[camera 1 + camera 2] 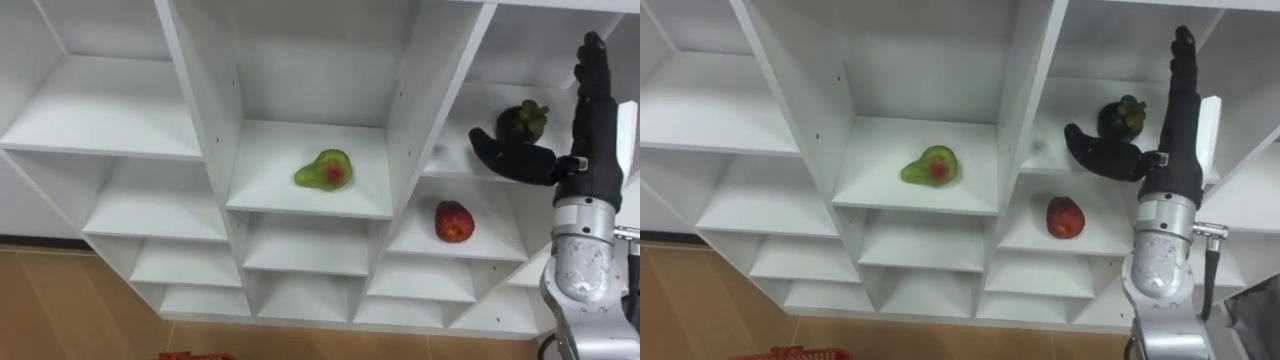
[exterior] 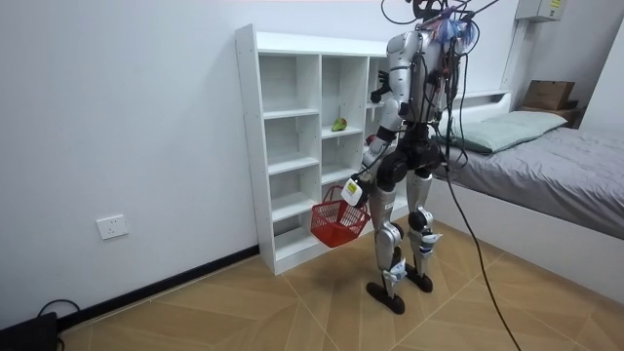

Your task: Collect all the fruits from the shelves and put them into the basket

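Pointing forward and slightly up and held close together, the black fingers (image 1: 593,70) of the right hand (image 1: 594,150) are extended. The thumb (image 1: 508,158) is spread wide to the robot's left, and the hand holds nothing. It is raised in front of the right column of the white wooden closet of open square compartments (image 1: 205,120). The thumb lies just below and in front of the dark purple round mangosteen with a green leafy cap (image 1: 522,120); whether they touch I cannot tell. The mangosteen sits on a shelf of that right column.

One shelf lower in the same column rests the small red rounded fruit (image 1: 453,221), well apart from the hand. In the middle column, on the shelf level with the mangosteen's, lies the green pear with a reddish blush.

Below the hand, a silver wrist and forearm rise from the lower right of the eye views.

In the room view the robot stands upright on both feet on the light wooden floor (image 2: 244,302), close before the closet. Its right arm is lifted to the shelves. Its left hand (image 2: 357,187) hangs low at its side, and the red plastic mesh basket (image 2: 338,222) hangs from it; how that hand grips I cannot tell. A grey bed (image 2: 556,166) stands behind the robot.
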Available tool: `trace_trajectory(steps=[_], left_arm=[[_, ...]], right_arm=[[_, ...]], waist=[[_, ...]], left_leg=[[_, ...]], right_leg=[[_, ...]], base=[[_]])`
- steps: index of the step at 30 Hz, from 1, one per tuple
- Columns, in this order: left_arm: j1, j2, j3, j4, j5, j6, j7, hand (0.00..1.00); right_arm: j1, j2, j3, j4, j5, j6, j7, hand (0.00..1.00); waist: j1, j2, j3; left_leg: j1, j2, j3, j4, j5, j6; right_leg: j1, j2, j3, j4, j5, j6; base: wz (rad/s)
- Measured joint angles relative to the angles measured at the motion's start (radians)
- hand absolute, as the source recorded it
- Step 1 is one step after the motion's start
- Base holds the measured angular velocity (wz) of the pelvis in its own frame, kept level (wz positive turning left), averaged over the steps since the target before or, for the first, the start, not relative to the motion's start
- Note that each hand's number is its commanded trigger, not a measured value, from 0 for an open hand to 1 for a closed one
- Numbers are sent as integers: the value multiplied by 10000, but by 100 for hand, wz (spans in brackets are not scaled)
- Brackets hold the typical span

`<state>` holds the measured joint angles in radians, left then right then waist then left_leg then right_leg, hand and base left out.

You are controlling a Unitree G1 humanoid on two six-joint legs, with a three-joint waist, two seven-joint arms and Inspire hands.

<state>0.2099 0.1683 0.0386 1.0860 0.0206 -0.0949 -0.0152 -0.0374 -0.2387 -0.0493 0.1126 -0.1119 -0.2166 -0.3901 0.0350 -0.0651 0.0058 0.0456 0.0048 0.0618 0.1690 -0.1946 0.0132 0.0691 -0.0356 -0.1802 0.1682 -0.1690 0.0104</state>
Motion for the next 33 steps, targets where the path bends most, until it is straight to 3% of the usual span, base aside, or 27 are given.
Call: trace_trajectory(steps=[8, 12, 17, 23, 33], left_arm=[[2, 19, 191, -62, 170, 31, -68, 100], [7, 31, 276, -63, 354, 86, -180, 100], [-8, 31, 364, -192, 547, 241, -307, 100], [19, 34, 369, -341, 587, 340, -399, 100], [13, 34, 369, -455, 599, 523, -445, 100]], right_arm=[[-453, -88, -155, 736, -504, -1, -144, 0], [-917, -462, -174, 1526, -423, -4, -137, 0], [-1077, -517, -239, 2026, -418, 24, -6, 0], [-1077, -519, -240, 2342, -422, 369, 238, 0], [-1076, -519, -232, 2698, -370, 610, 455, 0]], waist=[[-7, -118, -7], [-3, -99, -2], [-4, -70, -3], [-12, -30, -24], [5, -19, -17]], left_leg=[[-23, -11, -146, 11, 37, -9], [-20, -15, -167, 27, 48, -11], [-21, -13, -167, 16, 75, -19], [-47, -18, -168, 11, 78, -16], [117, -24, -190, 16, 78, -16]], right_leg=[[0, -14, -162, -6, 0, 0], [28, -21, -174, -2, 0, 0], [25, -20, -173, 1, 0, 0], [34, -24, -175, 8, 0, 0], [214, -32, -208, -1, 0, 0]], base=[[5], [1], [0], [0], [0]])
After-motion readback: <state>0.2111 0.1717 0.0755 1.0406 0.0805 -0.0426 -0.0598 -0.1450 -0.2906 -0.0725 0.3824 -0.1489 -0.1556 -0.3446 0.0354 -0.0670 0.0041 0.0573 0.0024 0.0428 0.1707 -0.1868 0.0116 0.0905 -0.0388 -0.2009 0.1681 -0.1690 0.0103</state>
